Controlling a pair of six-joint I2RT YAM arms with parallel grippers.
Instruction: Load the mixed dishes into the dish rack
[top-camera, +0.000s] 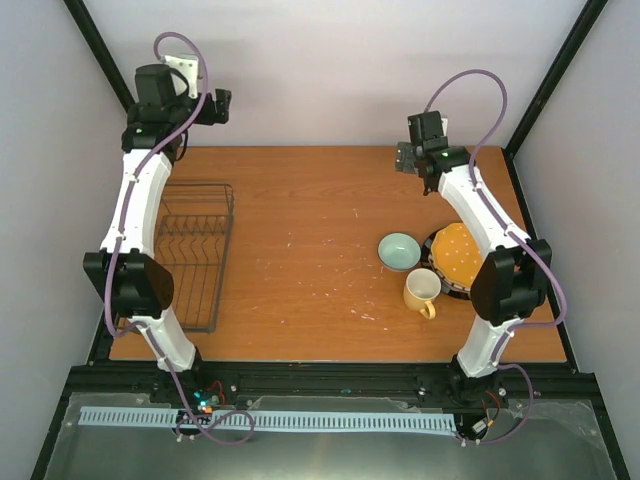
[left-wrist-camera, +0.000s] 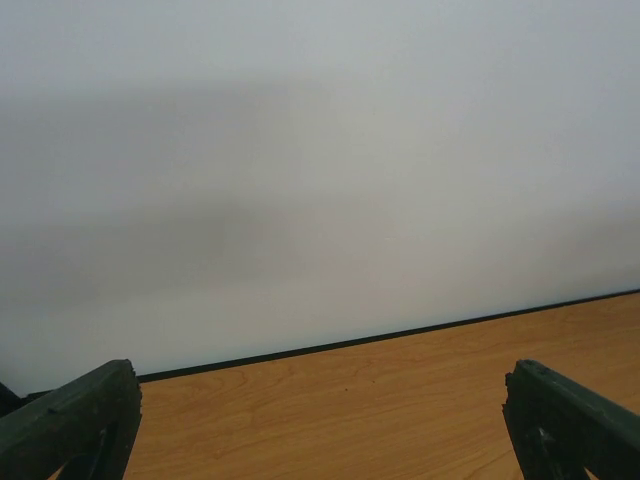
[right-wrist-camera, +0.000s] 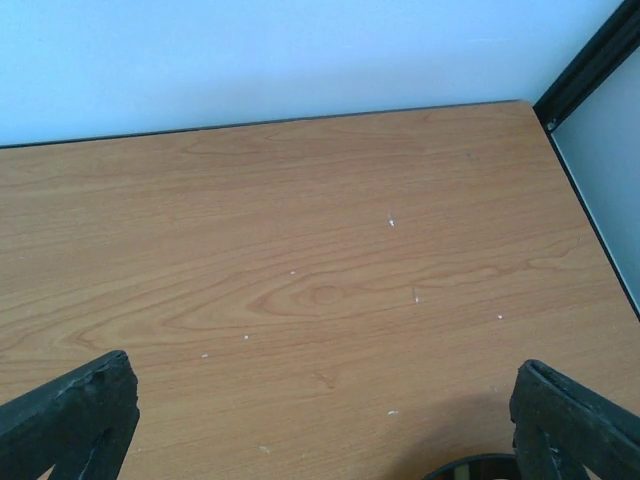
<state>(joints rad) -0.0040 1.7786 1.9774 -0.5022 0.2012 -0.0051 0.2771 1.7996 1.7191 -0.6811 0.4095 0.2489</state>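
At the 11 o'clock corner of the overhead view, the left gripper (top-camera: 216, 106) was held high above the far-left edge of the table (top-camera: 300, 210), with its jaws spread wide and nothing between them. Its wrist view confirmed this: the left gripper (left-wrist-camera: 320, 400) showed one dark finger at each lower corner, with only bare table and the pale back wall (left-wrist-camera: 320, 150) between them. At 1 o'clock, the right gripper (top-camera: 408, 160) was positioned over the far-right part of the table, likewise fully spread and holding nothing. In its wrist view the right gripper (right-wrist-camera: 322, 400) framed bare wood grain, with a dark curved rim (right-wrist-camera: 470, 466) just visible at the 6 o'clock edge; what it belonged to could not be determined. All visible dishes stood on the table at about 4 o'clock from its centre, near the right arm. The pale blue-green bowl (top-camera: 399, 251) sat upright. The orange-yellow dotted plate (top-camera: 462, 255) lay at 3 o'clock from the bowl, just beside it, on top of a dark-rimmed plate (top-camera: 431, 246); any further plates beneath could not be distinguished. The cream-yellow mug (top-camera: 422, 289) stood upright at 5 o'clock from the bowl, against the near-left edge of the plates, with its handle pointing toward 5 o'clock. Whether the mug touched the plates could not be determined. The dish rack (top-camera: 200, 184) was located at 9 o'clock on the table, well apart from the dishes, with the left arm crossing above its left side.
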